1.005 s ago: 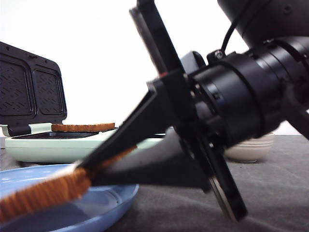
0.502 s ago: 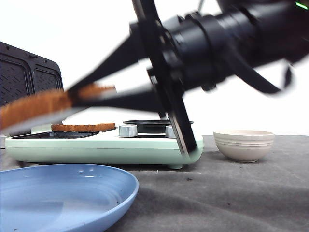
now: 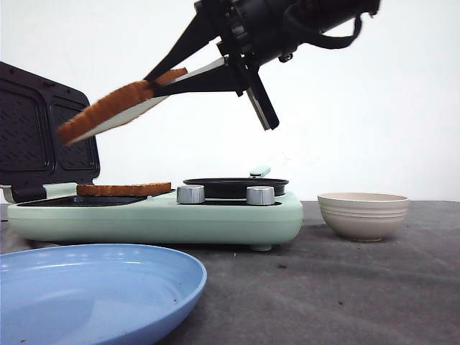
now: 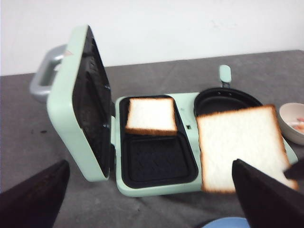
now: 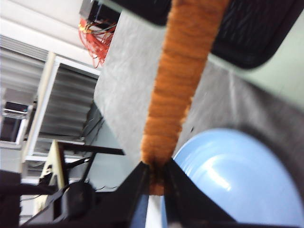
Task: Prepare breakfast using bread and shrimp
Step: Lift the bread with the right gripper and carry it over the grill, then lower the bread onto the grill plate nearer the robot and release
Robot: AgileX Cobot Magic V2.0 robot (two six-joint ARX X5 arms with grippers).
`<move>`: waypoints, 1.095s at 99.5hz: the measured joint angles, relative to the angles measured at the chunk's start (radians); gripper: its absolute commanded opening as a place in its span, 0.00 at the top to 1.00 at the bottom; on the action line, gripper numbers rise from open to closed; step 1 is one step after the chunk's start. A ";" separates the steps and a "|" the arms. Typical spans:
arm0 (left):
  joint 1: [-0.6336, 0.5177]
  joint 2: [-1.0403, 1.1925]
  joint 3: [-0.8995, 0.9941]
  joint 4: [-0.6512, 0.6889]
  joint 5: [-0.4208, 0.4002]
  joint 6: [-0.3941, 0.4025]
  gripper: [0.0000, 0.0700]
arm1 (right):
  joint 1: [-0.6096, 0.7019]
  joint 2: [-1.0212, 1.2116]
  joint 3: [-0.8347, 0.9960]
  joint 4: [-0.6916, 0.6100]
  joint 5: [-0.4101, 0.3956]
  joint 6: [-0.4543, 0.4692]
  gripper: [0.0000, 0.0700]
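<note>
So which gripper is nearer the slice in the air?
Right. The right gripper is clamped on the airborne bread slice above the sandwich maker; the left gripper's fingers sit open, apart from it.

open green sandwich maker [image 3: 154, 218], blue plate [image 3: 93, 287], beige bowl [image 3: 363, 214]

Black right arm [image 3: 287, 25] with ribbed round wrist, looped black cable, long tapered black pincer [image 3: 167, 75] fingers.
</note>
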 measured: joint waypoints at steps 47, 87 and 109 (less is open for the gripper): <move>0.000 0.000 0.000 0.056 0.000 0.000 0.10 | -0.013 0.380 0.413 -0.045 -0.093 -0.036 1.00; 0.000 0.000 0.000 0.056 0.000 0.000 0.10 | -0.013 0.559 0.632 -0.126 -0.109 -0.039 1.00; 0.000 0.000 0.000 0.056 -0.001 0.000 0.10 | -0.011 0.573 0.633 -0.157 -0.094 -0.043 1.00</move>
